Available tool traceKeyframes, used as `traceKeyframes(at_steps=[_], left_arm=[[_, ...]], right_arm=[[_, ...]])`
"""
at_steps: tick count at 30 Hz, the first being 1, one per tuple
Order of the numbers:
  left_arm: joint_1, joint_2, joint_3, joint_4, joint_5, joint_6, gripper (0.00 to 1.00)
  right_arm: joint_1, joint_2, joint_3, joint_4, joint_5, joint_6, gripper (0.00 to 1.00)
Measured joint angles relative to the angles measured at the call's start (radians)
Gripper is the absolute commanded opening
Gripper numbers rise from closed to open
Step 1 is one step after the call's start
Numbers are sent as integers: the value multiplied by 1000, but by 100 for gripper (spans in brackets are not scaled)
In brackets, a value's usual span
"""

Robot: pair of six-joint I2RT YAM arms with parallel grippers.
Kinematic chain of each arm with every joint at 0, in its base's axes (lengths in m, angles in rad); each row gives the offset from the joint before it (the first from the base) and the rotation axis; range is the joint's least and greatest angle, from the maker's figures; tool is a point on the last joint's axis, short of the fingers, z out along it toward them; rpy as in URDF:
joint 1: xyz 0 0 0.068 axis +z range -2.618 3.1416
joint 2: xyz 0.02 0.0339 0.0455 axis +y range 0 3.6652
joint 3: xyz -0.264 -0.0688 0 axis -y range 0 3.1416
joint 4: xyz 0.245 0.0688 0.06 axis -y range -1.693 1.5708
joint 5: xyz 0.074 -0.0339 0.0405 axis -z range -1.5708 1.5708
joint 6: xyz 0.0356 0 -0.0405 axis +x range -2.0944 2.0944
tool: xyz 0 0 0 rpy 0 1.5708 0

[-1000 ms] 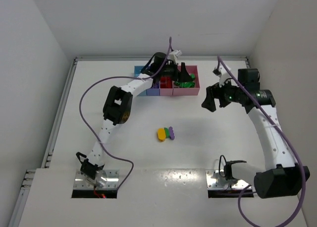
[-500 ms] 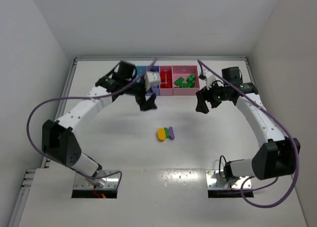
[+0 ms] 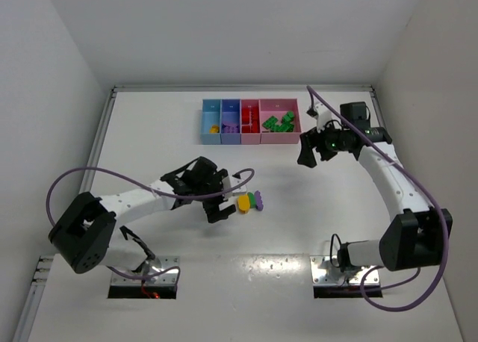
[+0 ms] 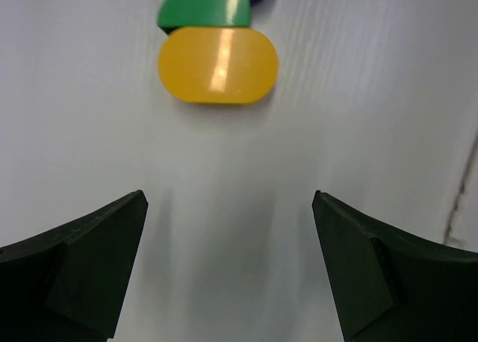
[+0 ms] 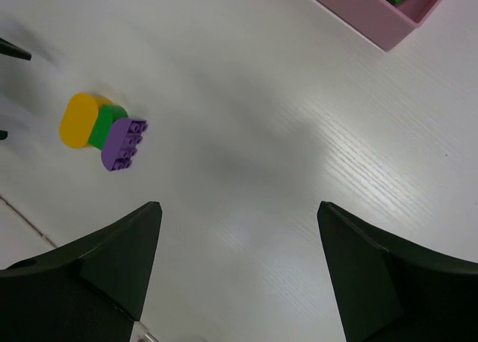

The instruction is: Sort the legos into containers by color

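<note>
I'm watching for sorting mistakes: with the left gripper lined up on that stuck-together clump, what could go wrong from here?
1. The clump joins a yellow brick, a green brick and a purple brick. Dropped whole, it would mix colours in one of the containers.
2. The left gripper, open, is lined up on the smooth, rounded yellow brick. Closing on it may slip or nudge the clump away.

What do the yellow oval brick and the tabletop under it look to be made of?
The yellow oval brick looks like smooth glossy plastic: a bright light streak reflects off its flat face. The tabletop seems white laminate or painted board, satin: faint parallel grain lines and soft sheen show; exact material unclear.
</note>
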Motion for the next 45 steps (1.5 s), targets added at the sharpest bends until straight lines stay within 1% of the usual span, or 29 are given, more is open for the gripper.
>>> traceKeyframes(at_steps=[4, 8, 13, 17, 25, 30, 33, 35, 36, 38, 39, 40, 41, 45], left_arm=[[-23, 8, -16, 136, -42, -44, 100], [-41, 63, -14, 214, -42, -70, 100], [-69, 162, 32, 231, -22, -81, 100], [-79, 211, 76, 243, -13, -86, 100], [-84, 286, 137, 261, -10, -95, 100], [-86, 318, 147, 263, -3, -93, 100], [-86, 331, 154, 256, 3, -90, 91], [-86, 344, 165, 251, 6, -87, 82], [-86, 349, 171, 248, 7, -86, 72], [-86, 358, 178, 244, 8, -83, 63], [-86, 360, 180, 243, 11, -81, 56], [-87, 360, 181, 241, 11, -75, 53], [-87, 360, 181, 241, 12, -74, 47], [-85, 357, 181, 235, 12, -74, 39]], right_arm=[[-10, -38, -29, -3, 0, 8, 85], [-24, -74, -36, -4, 0, 14, 85], [-42, -89, -39, -4, 3, 18, 85], [-54, -89, -41, -5, 6, 20, 85], [-60, -89, -42, -5, 6, 20, 85], [-60, -89, -42, -6, 6, 20, 85], [-60, -89, -42, -6, 6, 20, 85], [-60, -89, -42, -6, 6, 20, 85], [-60, -87, -42, -6, 6, 20, 85], [-60, -82, -42, -6, 5, 20, 85], [-60, -76, -42, -6, 0, 21, 85], [-60, -69, -42, -5, -5, 25, 85], [-60, -63, -42, -4, -11, 30, 85], [-60, -27, -45, 11, -69, 101, 85]])
